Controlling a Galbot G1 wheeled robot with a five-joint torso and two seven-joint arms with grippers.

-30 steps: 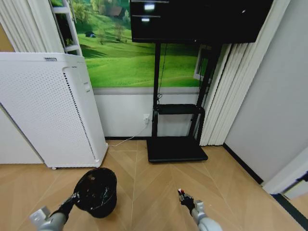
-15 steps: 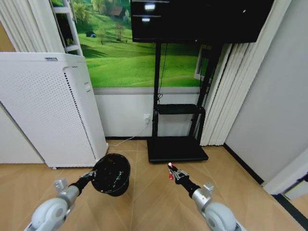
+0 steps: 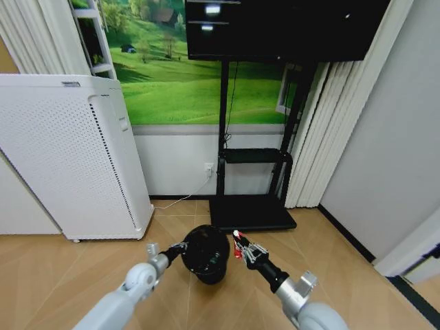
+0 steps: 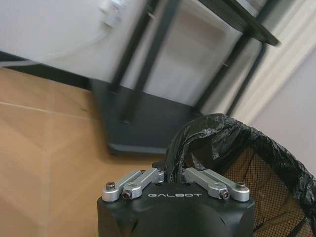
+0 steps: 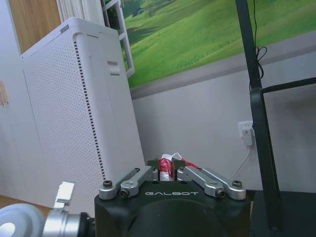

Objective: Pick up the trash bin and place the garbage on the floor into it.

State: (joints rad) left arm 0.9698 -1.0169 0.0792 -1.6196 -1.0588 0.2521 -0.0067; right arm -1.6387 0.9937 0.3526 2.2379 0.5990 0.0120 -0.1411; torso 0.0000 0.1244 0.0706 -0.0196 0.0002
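Observation:
The trash bin (image 3: 205, 253) is black, mesh-sided and lined with a black bag; it hangs above the floor (image 3: 82, 275) in the middle of the head view. My left gripper (image 3: 180, 247) is shut on its left rim. In the left wrist view the bin's rim (image 4: 217, 129) rises between the closed fingers of the left gripper (image 4: 172, 174). My right gripper (image 3: 240, 246) sits just right of the bin's mouth, shut on a crumpled red-and-white piece of garbage (image 3: 237, 241). The same scrap (image 5: 170, 160) pokes out between the fingers of the right gripper (image 5: 168, 169) in the right wrist view.
A tall white perforated air purifier (image 3: 69, 158) stands at the left against the wall. A black TV stand with a flat base (image 3: 251, 213) is straight ahead, white curtains (image 3: 330, 137) to its right. Open herringbone parquet lies around both arms.
Both arms have reached forward and inward. The bin has moved right and away from me, and the right gripper with the scrap has come up beside its mouth.

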